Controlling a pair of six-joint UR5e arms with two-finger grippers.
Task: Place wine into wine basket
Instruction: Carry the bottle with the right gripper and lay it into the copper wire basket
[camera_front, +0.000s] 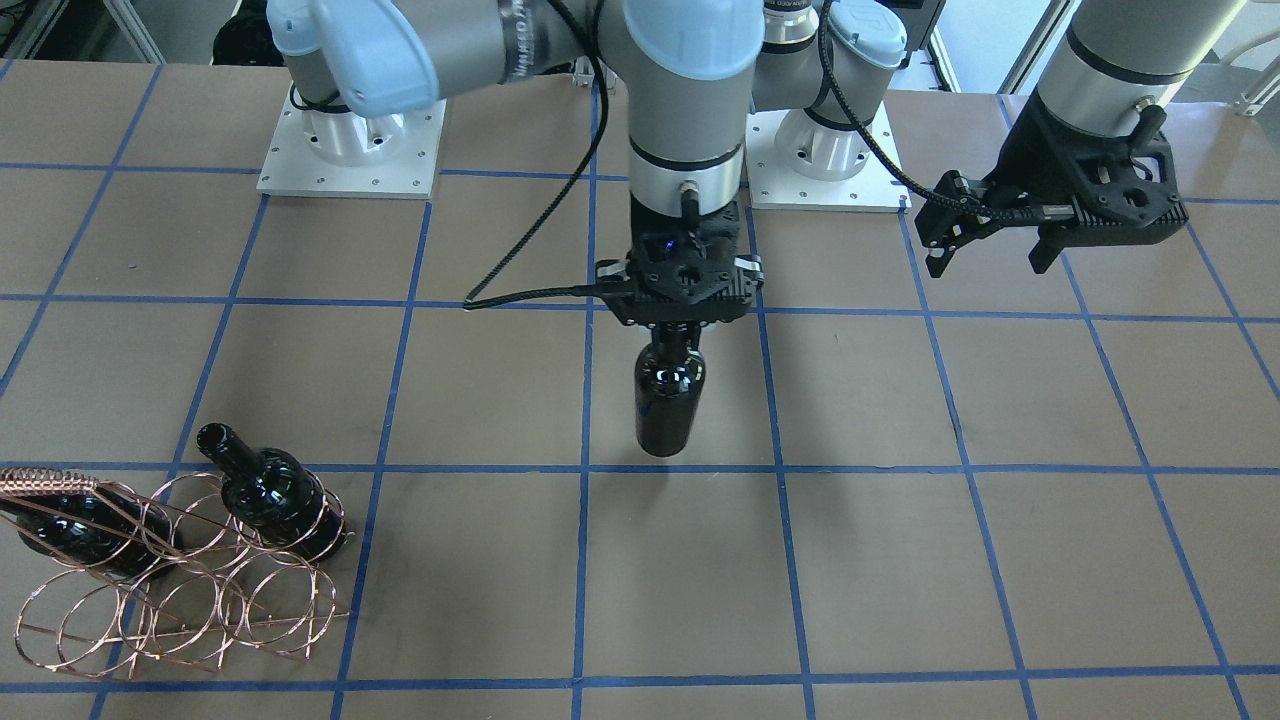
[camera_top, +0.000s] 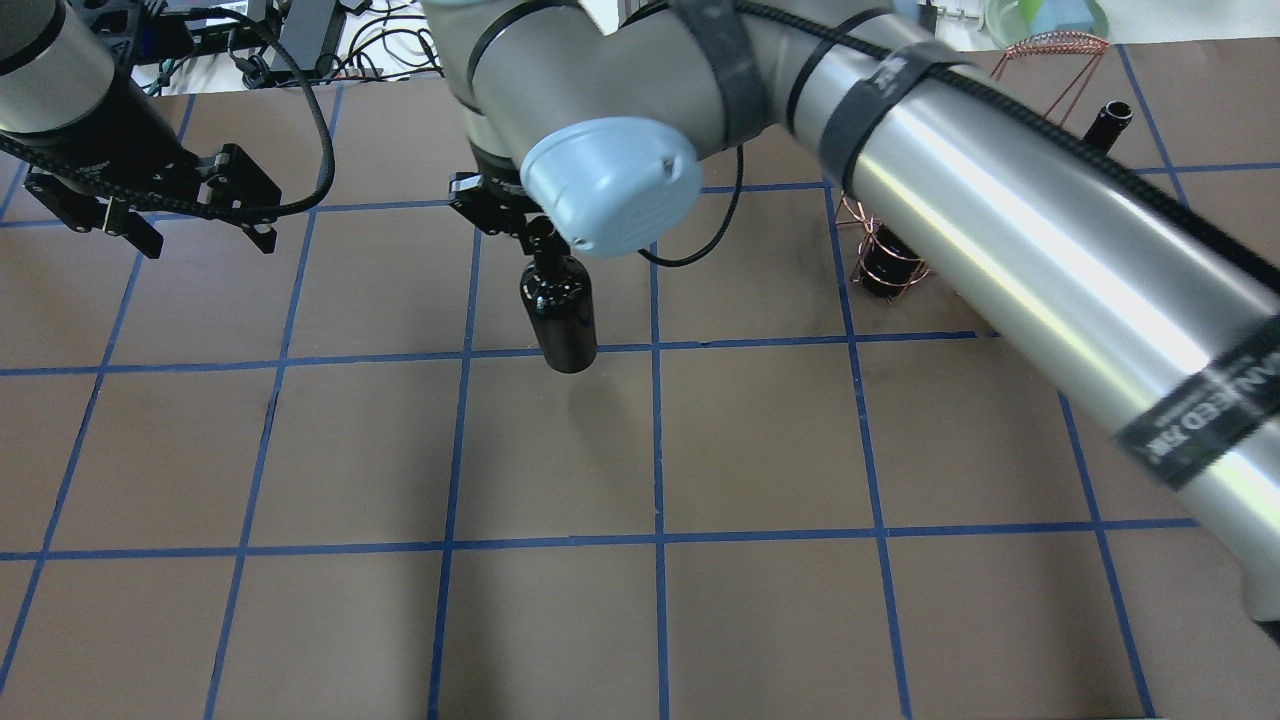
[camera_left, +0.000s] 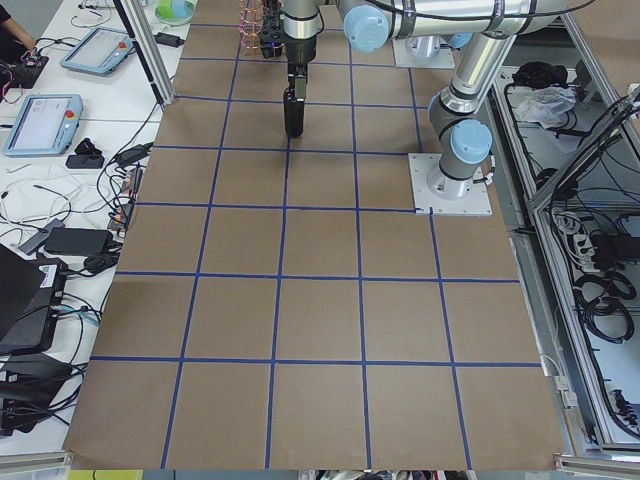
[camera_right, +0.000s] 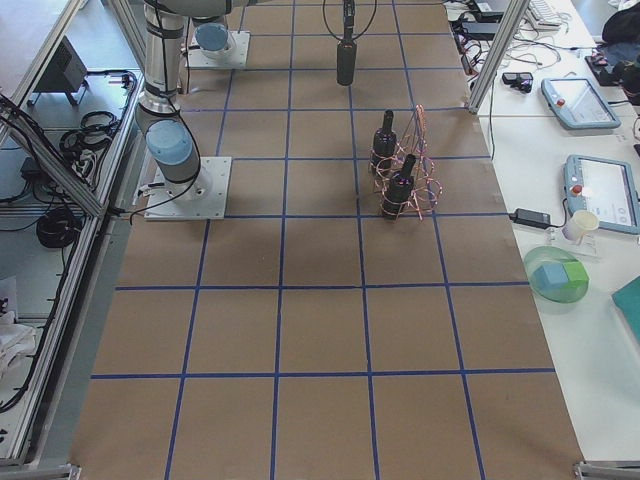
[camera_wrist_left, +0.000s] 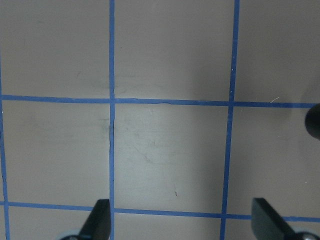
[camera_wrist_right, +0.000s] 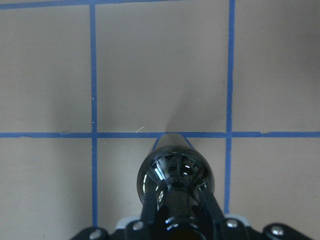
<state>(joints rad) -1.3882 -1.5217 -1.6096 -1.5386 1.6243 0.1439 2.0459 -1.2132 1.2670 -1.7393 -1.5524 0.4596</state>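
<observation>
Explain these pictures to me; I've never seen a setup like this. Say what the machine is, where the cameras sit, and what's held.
This is a robot with two arms, each ending in a two-finger claw, at a brown table marked with blue squares. Four fixed cameras watch: one facing the robot, one over its shoulders, one at each table end. Two more ride on the wrists, looking down. The right claw is shut on the neck of a dark wine bottle, hanging upright. The left claw is open and empty. A copper wire wine basket on the table holds two more bottles.
</observation>
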